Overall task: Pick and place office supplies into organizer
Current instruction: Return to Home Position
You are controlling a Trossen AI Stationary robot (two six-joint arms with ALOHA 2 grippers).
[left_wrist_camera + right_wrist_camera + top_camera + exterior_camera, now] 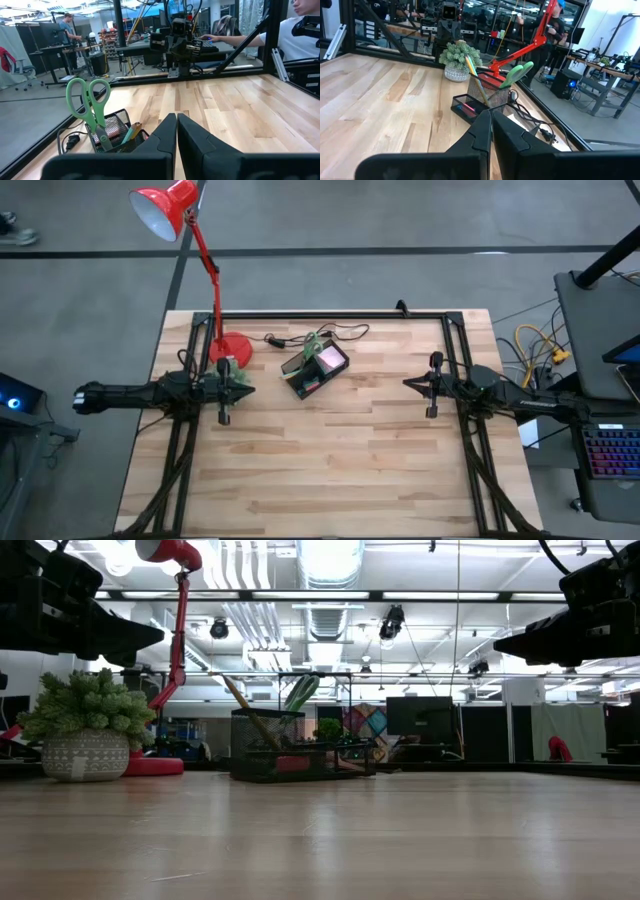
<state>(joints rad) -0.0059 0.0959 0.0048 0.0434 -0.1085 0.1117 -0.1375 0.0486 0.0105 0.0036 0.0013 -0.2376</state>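
Note:
The black mesh organizer (312, 372) stands on the table's far middle. In it a pink sticky-note pad (328, 360) lies flat, and green-handled scissors (90, 107) and a pencil (474, 72) stand upright. It also shows in the low view (300, 745) and the right wrist view (487, 100). My left gripper (250, 390) hovers left of the organizer, shut (177, 119), holding nothing. My right gripper (405, 383) hovers right of it, shut (491, 115), also holding nothing. Both are raised well above the table (130, 635) (510, 645).
A red desk lamp (215, 290) stands on its round base (232, 346) at the far left. A small potted plant (88, 735) sits beside it under my left arm. A black cable (340, 333) lies behind the organizer. Bare wood (330, 460) spreads across the near half.

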